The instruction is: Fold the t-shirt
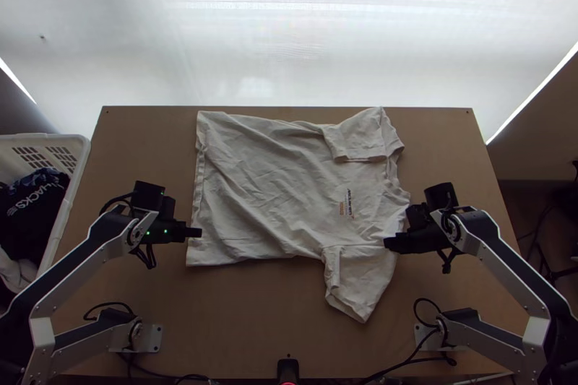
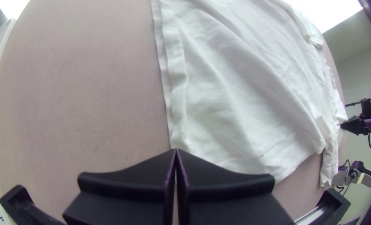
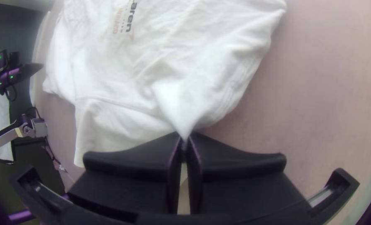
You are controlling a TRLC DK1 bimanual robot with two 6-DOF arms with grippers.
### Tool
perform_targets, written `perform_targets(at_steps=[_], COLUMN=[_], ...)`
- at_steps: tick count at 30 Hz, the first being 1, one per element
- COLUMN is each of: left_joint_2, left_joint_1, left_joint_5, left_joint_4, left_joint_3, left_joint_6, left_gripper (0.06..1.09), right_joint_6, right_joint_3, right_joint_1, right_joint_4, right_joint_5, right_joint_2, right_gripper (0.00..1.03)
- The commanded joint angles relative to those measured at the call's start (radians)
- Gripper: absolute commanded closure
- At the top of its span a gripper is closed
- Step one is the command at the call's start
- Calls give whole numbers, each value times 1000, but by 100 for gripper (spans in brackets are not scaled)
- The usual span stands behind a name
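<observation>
Our left claw (image 2: 176, 151) is closed by the hem (image 2: 178, 83), hold unclear; our right claw (image 3: 184, 140) pinches the shoulder (image 3: 181, 110). With the shirt (image 1: 267, 190) mostly spread, we've all the main folds left.

Just beside the left edge of the bench (image 1: 246, 327), dark cloth (image 1: 36, 204) and pale cloth (image 1: 16, 271) are held in a white basket (image 1: 71, 197). A red-lit black device (image 1: 287, 369) is seen mid near edge; a white sheet (image 1: 217, 45) beyond the far edge.

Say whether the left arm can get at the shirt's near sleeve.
Probably yes: nothing stands between the left end effector and that sleeve, though the right end effector, shut on the shirt close by, may crowd it.
</observation>
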Motion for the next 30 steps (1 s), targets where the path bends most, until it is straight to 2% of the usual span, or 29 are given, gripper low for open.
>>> perform_targets(at_steps=[1,4,8,18,19,20,23,26,30], left_joint_2=[-19,-19,7,44,44,42,8,7,24], left_joint_1=[17,-11,-55,-71,-71,-72,-68,-72,-71], left_joint_5=[-4,-3,-3,-1,-1,-1,-3,-1,-3], left_joint_4=[-80,-126,-173,-162,-149,-129,15,91,104], left_joint_3=[34,39,42,38,33,27,-18,-53,-61], left_joint_6=[18,26,26,14,9,-1,-38,-34,-40], left_gripper=[75,58,42,43,46,57,106,105,105], right_joint_6=[1,1,1,1,1,1,1,1,-1], right_joint_3=[-2,0,0,-4,-4,-4,-4,-5,-8], right_joint_1=[-2,-1,-1,-4,-2,-4,-2,-4,-7], right_joint_4=[-1,-1,-2,-1,-1,-1,-1,-1,-1], right_joint_5=[0,0,0,0,0,0,0,0,0], right_joint_2=[-7,-7,-7,-12,-12,-12,-12,-13,-24], right_gripper=[100,100,100,100,100,100,100,100,100])
